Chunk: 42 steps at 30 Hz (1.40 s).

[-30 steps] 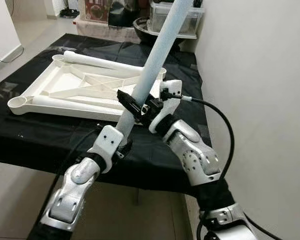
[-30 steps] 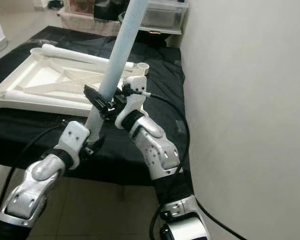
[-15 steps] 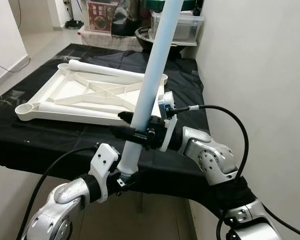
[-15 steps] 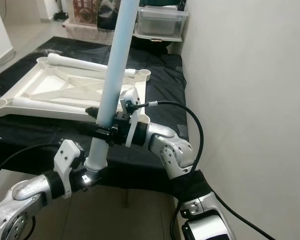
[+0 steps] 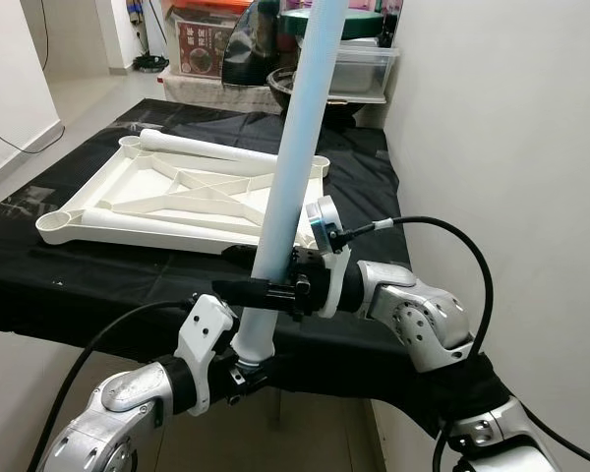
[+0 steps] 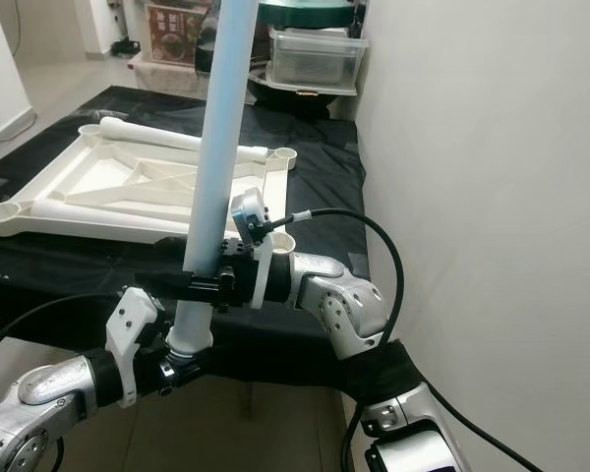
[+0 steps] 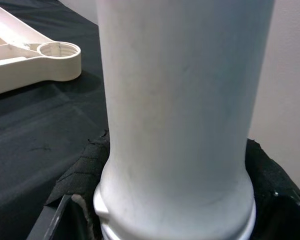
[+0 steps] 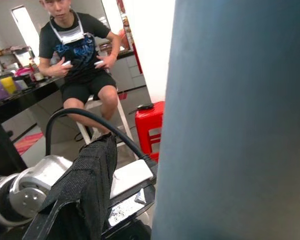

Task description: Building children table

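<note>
Black-draped counter [image 5: 98, 285] beside white wall | table frame [image 5: 177, 192] lying upside down on it | pale leg tube [image 5: 290, 167] upright, near frame's corner socket [image 6: 283, 154] | left tool [image 5: 244, 366] clamping tube's base, right tool [image 5: 261, 290] open around it just above | risk: long tube levering loose, striking frame.

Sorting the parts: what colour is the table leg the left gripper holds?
Pale blue-white table leg, best in the left eye view.
</note>
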Available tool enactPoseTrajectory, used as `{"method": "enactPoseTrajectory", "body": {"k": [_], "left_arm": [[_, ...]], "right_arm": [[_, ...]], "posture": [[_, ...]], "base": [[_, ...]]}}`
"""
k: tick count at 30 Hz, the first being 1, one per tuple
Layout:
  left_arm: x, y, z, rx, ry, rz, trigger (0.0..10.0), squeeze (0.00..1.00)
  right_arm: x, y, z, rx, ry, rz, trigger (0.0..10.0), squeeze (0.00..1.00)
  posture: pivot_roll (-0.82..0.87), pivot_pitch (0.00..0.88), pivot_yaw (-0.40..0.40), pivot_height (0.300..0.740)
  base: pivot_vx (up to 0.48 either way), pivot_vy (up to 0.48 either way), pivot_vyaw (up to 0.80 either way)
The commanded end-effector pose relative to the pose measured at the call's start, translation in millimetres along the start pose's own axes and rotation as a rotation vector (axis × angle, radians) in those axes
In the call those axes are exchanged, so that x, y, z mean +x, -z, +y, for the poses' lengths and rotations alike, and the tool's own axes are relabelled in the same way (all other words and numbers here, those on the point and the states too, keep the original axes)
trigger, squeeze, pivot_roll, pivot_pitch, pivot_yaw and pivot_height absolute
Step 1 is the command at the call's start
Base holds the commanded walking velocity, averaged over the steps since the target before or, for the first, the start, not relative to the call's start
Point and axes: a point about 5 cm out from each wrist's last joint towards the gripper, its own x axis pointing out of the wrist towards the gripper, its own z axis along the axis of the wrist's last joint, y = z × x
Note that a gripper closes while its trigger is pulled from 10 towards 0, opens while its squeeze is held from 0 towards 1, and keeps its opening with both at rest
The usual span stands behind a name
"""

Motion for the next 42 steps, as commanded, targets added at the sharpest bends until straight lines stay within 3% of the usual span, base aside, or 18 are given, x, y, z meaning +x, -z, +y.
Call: {"method": "enactPoseTrajectory", "body": {"k": [1,5,6,8,22,23,24,25,30,34,35,36,37,39,41,42], "left_arm": [[0.9,-2.2,-6.5,-0.004,0.030,-0.007,10.0,0.00],[0.7,-0.5,-9.7,-0.010,0.042,0.000,10.0,0.00],[0.2,1.2,-12.0,-0.014,0.050,0.006,10.0,0.00],[-0.3,3.6,-15.7,-0.020,0.065,0.014,10.0,0.00],[-0.4,9.5,-14.5,-0.078,0.031,0.048,10.0,0.00],[-0.3,9.9,-14.6,-0.076,0.032,0.053,10.0,0.14],[-0.3,9.9,-14.6,-0.076,0.032,0.053,10.0,0.14],[-0.4,10.2,-14.6,-0.070,0.030,0.053,10.0,1.00],[-0.4,9.4,-15.2,-0.076,0.027,0.038,10.0,1.00],[0.7,8.9,-11.2,-0.042,-0.046,0.029,10.0,1.00],[1.1,8.3,-8.0,-0.023,-0.094,0.023,10.0,0.49],[1.1,8.3,-8.0,-0.023,-0.094,0.023,10.0,0.49],[1.4,5.2,-4.1,-0.012,-0.156,0.000,10.0,0.00],[1.4,5.2,-4.1,-0.012,-0.156,0.000,10.0,0.00],[0.9,-6.9,6.9,0.020,-0.341,-0.077,10.0,0.00],[-0.4,-13.4,12.9,0.025,-0.431,-0.116,10.0,0.00]], "right_arm": [[3.7,2.7,5.4,0.008,-0.044,0.019,10.0,0.00],[3.9,4.0,5.5,0.008,-0.046,0.024,10.0,0.00],[4.2,4.4,5.1,0.009,-0.043,0.022,0.5,0.00],[4.3,4.8,4.1,0.009,-0.038,0.020,0.0,0.00],[3.4,2.7,-0.2,0.001,-0.011,0.007,0.0,0.00],[3.2,2.4,-0.2,0.002,-0.012,0.007,0.0,0.00],[3.2,2.4,-0.2,0.002,-0.012,0.007,0.0,0.00],[2.7,1.8,-0.7,-0.001,-0.007,0.006,0.0,0.00],[-2.0,-2.5,-6.8,-0.010,0.035,-0.014,0.0,0.00],[-8.5,-8.0,-15.7,-0.036,0.115,-0.042,0.0,0.00],[-12.3,-11.2,-20.6,-0.053,0.165,-0.060,0.0,0.00],[-12.3,-11.2,-20.6,-0.053,0.165,-0.060,0.0,0.00],[-17.5,-15.8,-29.6,-0.080,0.260,-0.087,0.0,0.00],[-17.5,-15.8,-29.6,-0.080,0.260,-0.087,0.0,0.00],[-35.6,-28.8,-55.3,-0.172,0.593,-0.166,10.0,0.00],[-44.7,-35.0,-63.2,-0.212,0.735,-0.215,10.0,0.00]], "posture": [[0.20,0.043,-0.088,0.740],[0.20,0.045,-0.089,0.740],[0.20,0.044,-0.091,0.740],[0.20,0.046,-0.090,0.740],[0.20,0.049,-0.089,0.740],[0.20,0.049,-0.089,0.740],[0.20,0.049,-0.089,0.740],[0.20,0.049,-0.089,0.740],[0.20,0.046,-0.088,0.740],[0.20,0.045,-0.090,0.740],[0.20,0.045,-0.090,0.740],[0.20,0.045,-0.090,0.740],[0.20,0.044,-0.090,0.740],[0.20,0.044,-0.090,0.740],[0.20,0.043,-0.093,0.740],[0.21,0.043,-0.093,0.740]], "base": [[0.000,0.000,0.00],[0.000,0.000,0.00],[0.000,0.000,0.00],[0.000,0.000,0.00],[0.000,0.000,0.00],[0.000,0.000,0.00],[0.000,0.000,0.00],[0.000,0.000,0.00],[0.000,0.000,0.00],[0.000,0.000,0.00],[0.000,0.000,0.00],[0.000,0.000,0.00],[0.000,0.000,0.00],[0.000,0.000,0.00],[0.000,0.000,0.00],[0.000,0.000,0.00]]}}
